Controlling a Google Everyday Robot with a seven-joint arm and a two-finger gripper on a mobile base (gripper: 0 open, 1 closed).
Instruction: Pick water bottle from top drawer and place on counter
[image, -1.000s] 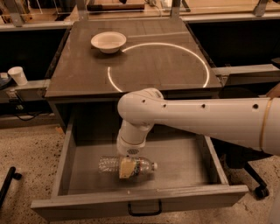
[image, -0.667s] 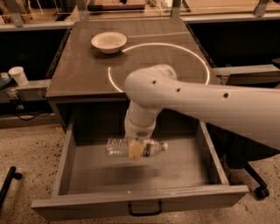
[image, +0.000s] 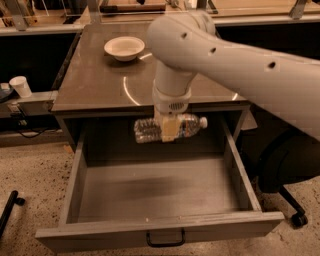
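— What is seen at the far left?
— A white paper cup (image: 20, 85) is seen well apart from the counter (image: 90, 90), on which a pale bowl (image: 124, 47) is set.
— And the water bottle (image: 145, 131)?
— It is held level (cap to the right) above the open top drawer (image: 150, 227), clear of its floor. The gripper (image: 169, 131) is closed around the bottle's middle, just below the counter's front edge.

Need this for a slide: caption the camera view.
Gripper holds the water bottle horizontally above the open top drawer, in front of the counter, which bears a white bowl.
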